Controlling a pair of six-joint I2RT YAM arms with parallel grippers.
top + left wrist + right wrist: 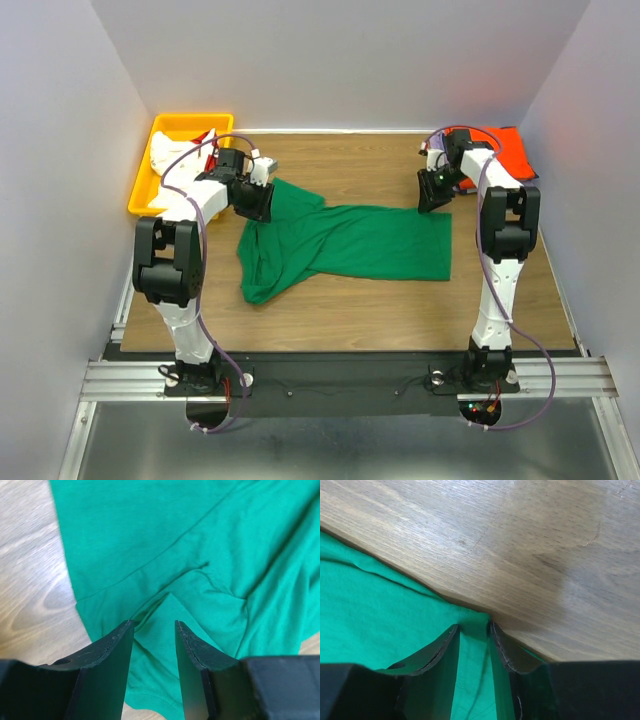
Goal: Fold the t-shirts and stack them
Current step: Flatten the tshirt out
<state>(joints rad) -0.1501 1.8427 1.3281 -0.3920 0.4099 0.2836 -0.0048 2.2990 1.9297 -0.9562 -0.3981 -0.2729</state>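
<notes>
A bright green t-shirt point(350, 245) lies spread and partly creased on the wooden table. My left gripper point(255, 205) is open over its back left part; in the left wrist view point(152, 622) its fingers straddle a fold of green cloth point(200, 540). My right gripper point(433, 200) is open at the shirt's back right corner; in the right wrist view point(472, 625) the corner of the green cloth point(370, 620) lies between the fingers. An orange t-shirt point(510, 150) lies at the back right. White shirts with red point(170, 155) lie in the bin. The lavender shirt is partly in view under the orange one.
A yellow plastic bin point(140, 190) stands at the back left corner, just behind my left arm. Grey walls enclose the table on the left, back and right. Bare wood point(545, 540) lies beyond the shirt's corner.
</notes>
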